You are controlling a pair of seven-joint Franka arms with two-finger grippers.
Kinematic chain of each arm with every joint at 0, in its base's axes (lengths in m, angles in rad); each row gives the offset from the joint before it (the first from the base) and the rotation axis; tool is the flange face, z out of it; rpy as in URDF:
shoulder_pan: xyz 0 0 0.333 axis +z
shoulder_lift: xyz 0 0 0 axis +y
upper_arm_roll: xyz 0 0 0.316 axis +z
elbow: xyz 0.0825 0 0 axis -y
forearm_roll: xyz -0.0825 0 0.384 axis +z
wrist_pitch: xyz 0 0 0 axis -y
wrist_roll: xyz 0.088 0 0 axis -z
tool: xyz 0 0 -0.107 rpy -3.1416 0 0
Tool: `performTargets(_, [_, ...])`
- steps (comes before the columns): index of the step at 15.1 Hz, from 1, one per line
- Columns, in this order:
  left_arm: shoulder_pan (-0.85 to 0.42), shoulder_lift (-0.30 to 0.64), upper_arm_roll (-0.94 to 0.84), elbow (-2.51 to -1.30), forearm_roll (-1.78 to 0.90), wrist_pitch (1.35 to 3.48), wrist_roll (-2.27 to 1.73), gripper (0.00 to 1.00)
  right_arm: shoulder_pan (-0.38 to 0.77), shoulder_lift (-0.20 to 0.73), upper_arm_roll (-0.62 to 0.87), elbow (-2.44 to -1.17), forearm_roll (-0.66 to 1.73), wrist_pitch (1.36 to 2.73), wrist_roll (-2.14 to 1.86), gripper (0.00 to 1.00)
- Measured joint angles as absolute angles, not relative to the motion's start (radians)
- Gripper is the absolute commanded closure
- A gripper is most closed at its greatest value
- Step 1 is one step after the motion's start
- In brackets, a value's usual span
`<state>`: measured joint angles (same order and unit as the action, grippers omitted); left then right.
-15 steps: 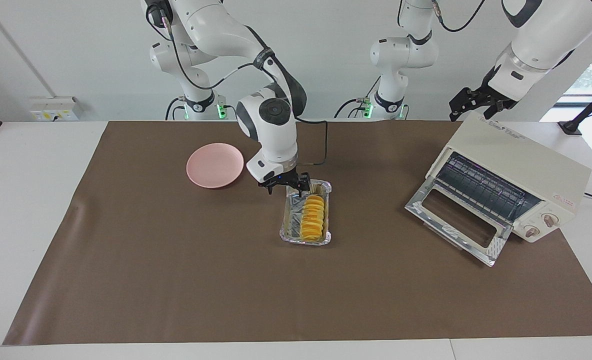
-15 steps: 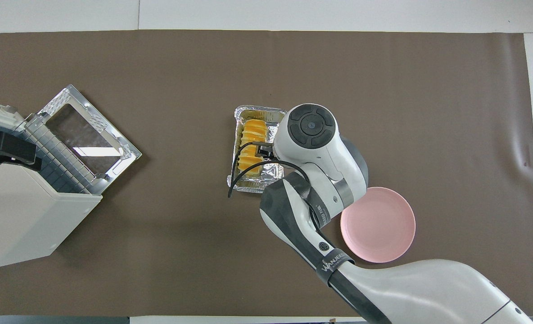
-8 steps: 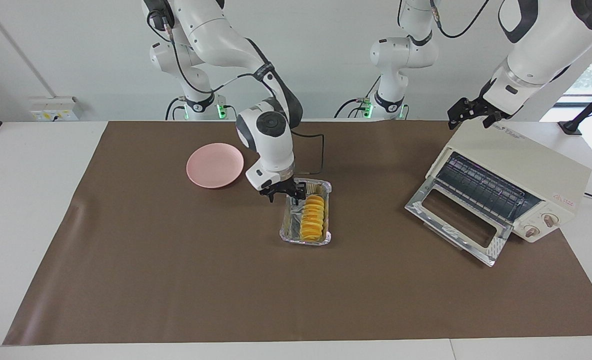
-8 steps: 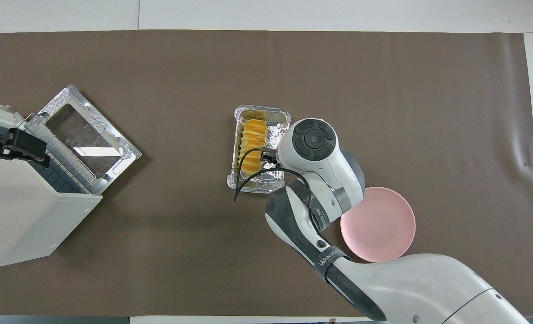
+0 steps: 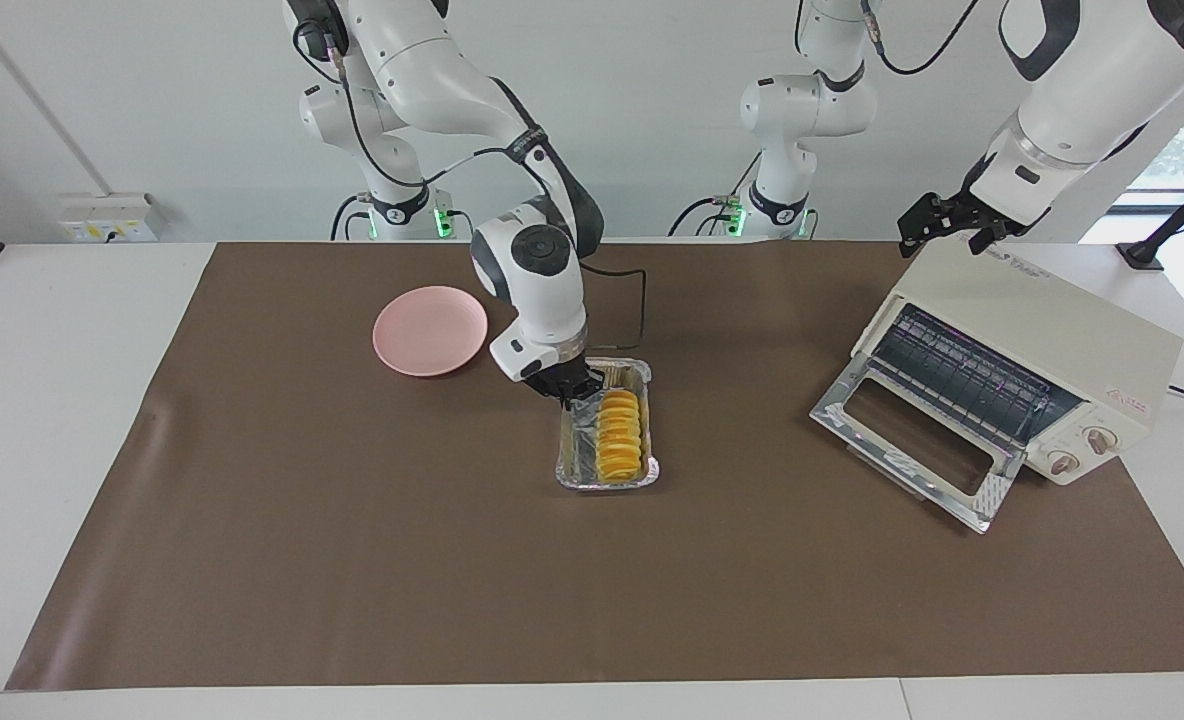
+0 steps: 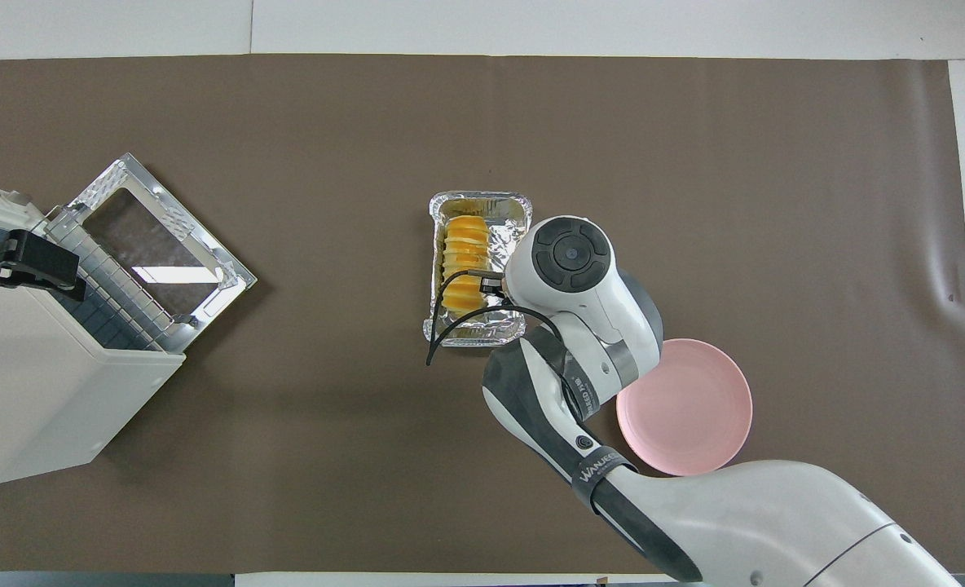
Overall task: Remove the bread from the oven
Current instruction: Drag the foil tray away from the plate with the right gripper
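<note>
While the oven stands open, the bread has slid with its foil tray; the right gripper looks pinched on the rim. The left gripper waits over the oven; its fingers are unclear.

One bread, one foil tray, one pink plate, one oven with two knobs. One brown mat on one desk. Two claws: right claw, left claw. Two arm bases at 12 o'clock.

the right gripper has closed on the foil tray, dragging it sideways.
</note>
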<state>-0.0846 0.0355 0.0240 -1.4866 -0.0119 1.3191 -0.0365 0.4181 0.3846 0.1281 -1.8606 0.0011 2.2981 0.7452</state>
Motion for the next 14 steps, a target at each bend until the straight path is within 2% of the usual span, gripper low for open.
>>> performTargets(3, [-0.084,0.024,0.028,-1.485,-0.011,1.318,-0.037,0.0,0.355,0.364,0.123,-1.825,0.001,2.247,0.644,1.0])
performTargets(8, [-0.082,0.023,0.03,-1.49,-0.002,1.367,-0.036,0.0,0.134,0.305,0.119,-1.815,0.103,2.125,0.342,1.0])
performTargets(11, [-0.082,0.024,0.029,-1.524,-0.002,1.428,-0.025,0.0,0.017,0.302,0.117,-1.843,0.143,2.118,0.136,1.0])
performTargets(14, [-0.082,0.024,0.027,-1.562,-0.002,1.465,-0.01,0.0,-0.045,0.299,0.115,-1.89,0.144,2.139,0.009,1.0])
